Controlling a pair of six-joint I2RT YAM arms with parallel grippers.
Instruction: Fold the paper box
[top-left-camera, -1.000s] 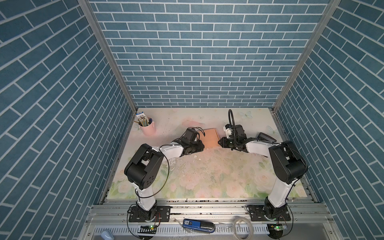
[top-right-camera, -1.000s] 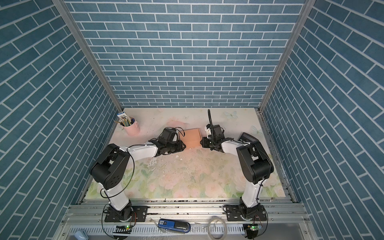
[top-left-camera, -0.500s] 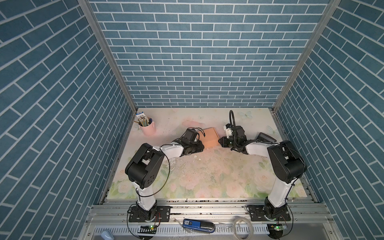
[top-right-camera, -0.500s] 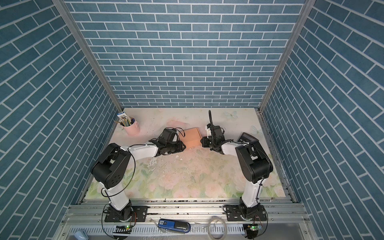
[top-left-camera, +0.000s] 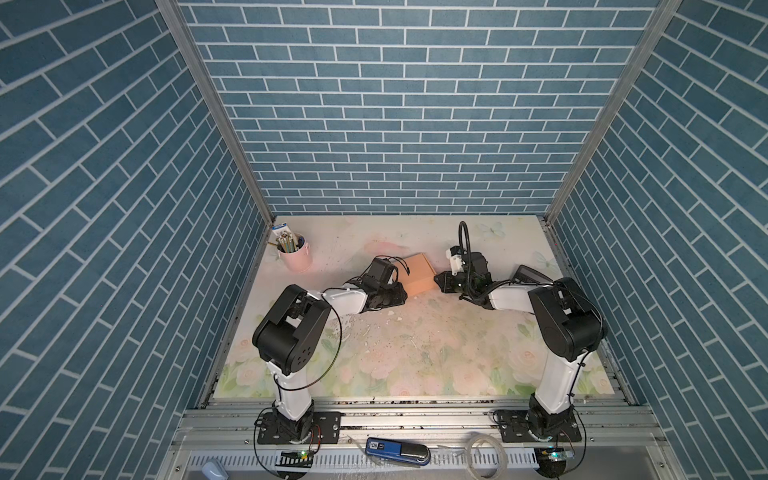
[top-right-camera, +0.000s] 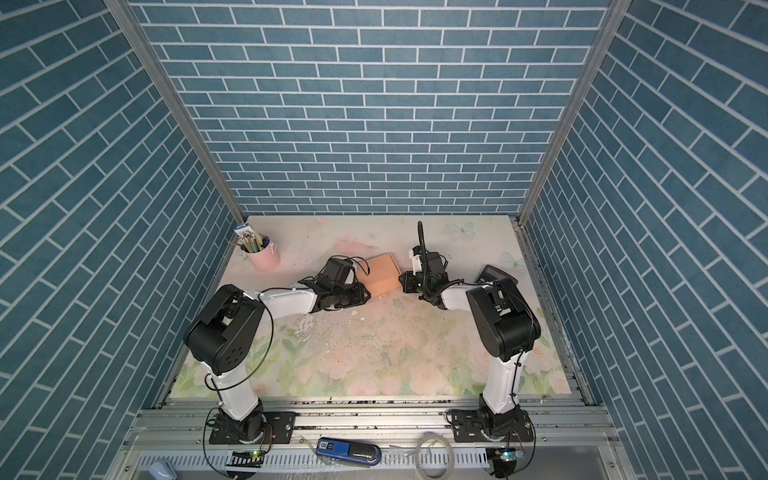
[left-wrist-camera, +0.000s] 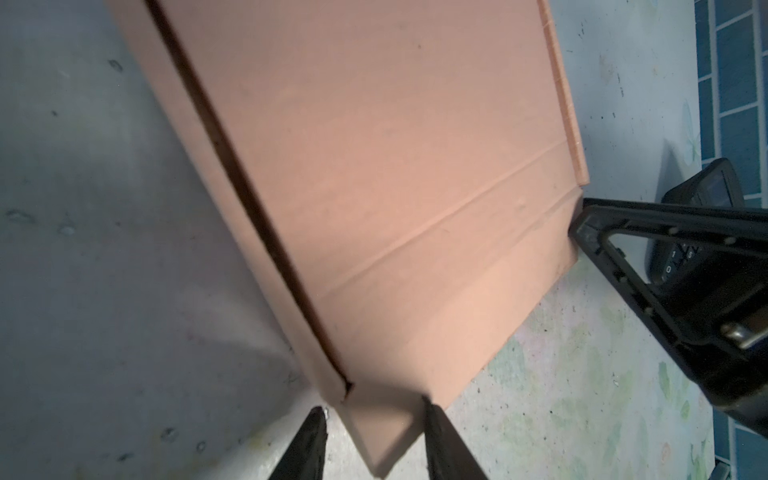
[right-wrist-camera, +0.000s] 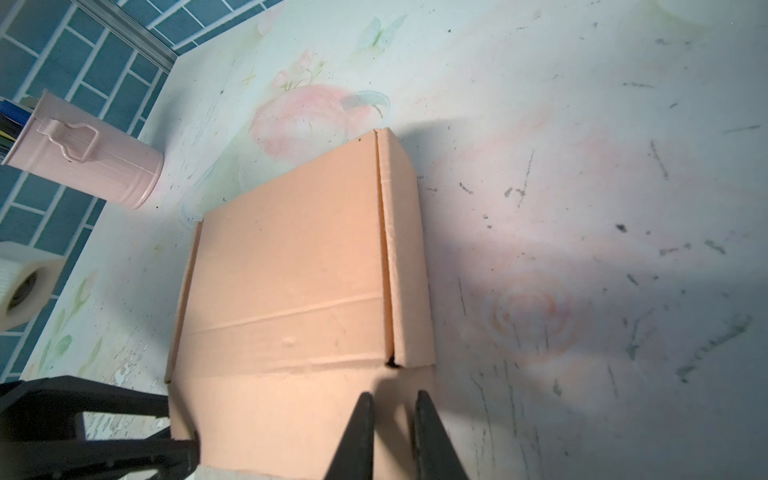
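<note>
Judging how the paper box (top-left-camera: 417, 275) will handle comes first. It looks light, made of thin corrugated card that is stiff across the panels and weak along the creases. I expect it to skid on the surface (top-left-camera: 415, 357) under a sideways push and to dent if squeezed mid-panel. The best holds, I think, are its corners and folded side walls, with one arm bracing while the other presses an edge home.

It is plain tan-orange and unprinted, and it already reads as a shallow, closed rectangle. The lid panel lies flat with one crease across it. A dark seam runs along one long edge, and a small notch gapes at a corner. Little seems left beyond seating the last edges. The box lies toward the back middle of the surface, between my two arms, in both top views.

My left jaws stand spread about its near left corner, with one finger (left-wrist-camera: 444, 449) against the card and a gap beside the other. My right jaws are drawn close, with only a slit between them, at the box's right side. One fingertip (left-wrist-camera: 594, 220) touches a corner there, but I cannot tell whether they nip any card.

Farther out, a pink cup (top-left-camera: 298, 259) of pens stands at the back left. A black keypad device (top-left-camera: 530, 274) lies behind my right arm.
</note>
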